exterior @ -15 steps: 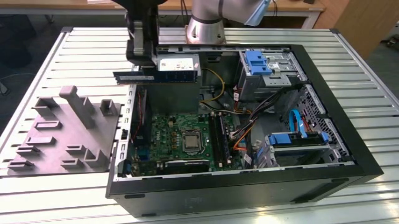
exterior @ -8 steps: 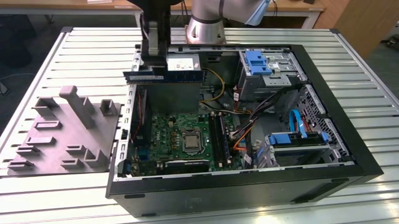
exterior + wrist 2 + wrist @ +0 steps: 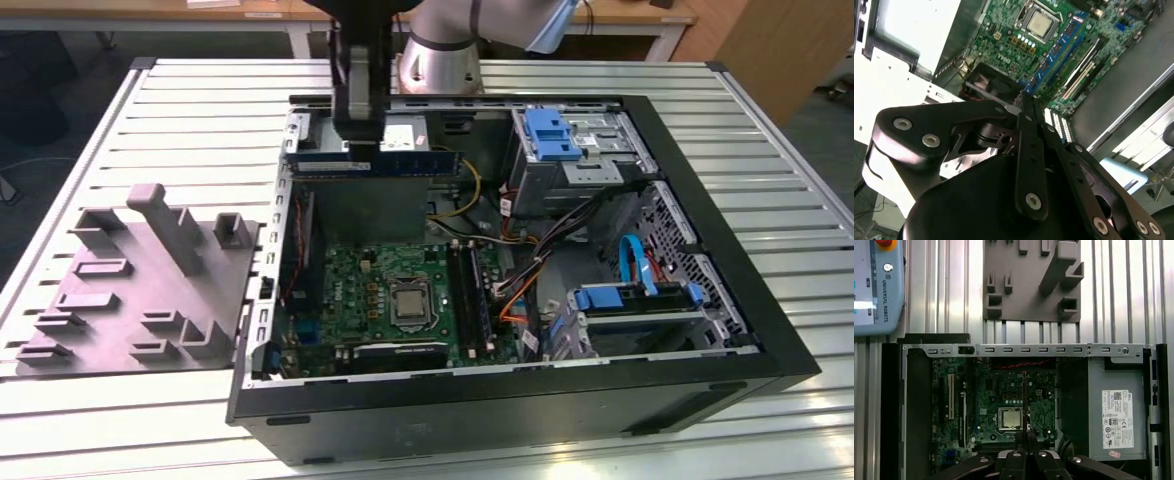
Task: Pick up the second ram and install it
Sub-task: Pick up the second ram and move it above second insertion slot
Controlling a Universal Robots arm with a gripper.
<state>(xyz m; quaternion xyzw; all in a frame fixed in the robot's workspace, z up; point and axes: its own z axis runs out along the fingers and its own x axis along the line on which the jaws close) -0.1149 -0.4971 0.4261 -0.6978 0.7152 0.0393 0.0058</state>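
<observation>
- The hand (image 3: 358, 148) is clenching the second ram (image 3: 416, 160), hovering high above the motherboard (image 3: 380, 290).
- The ram's long axis is running crosswise to the motherboard's slots (image 3: 463, 290).

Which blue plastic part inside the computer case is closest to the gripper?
The blue plastic bracket on the silver drive cage, alongside the gripper holding the long dark second ram; the blue tray lies farther off.

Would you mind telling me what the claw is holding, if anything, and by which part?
The claw is shut on the second ram, pinching its flat faces along the upper long edge, near the middle of its length.
</observation>
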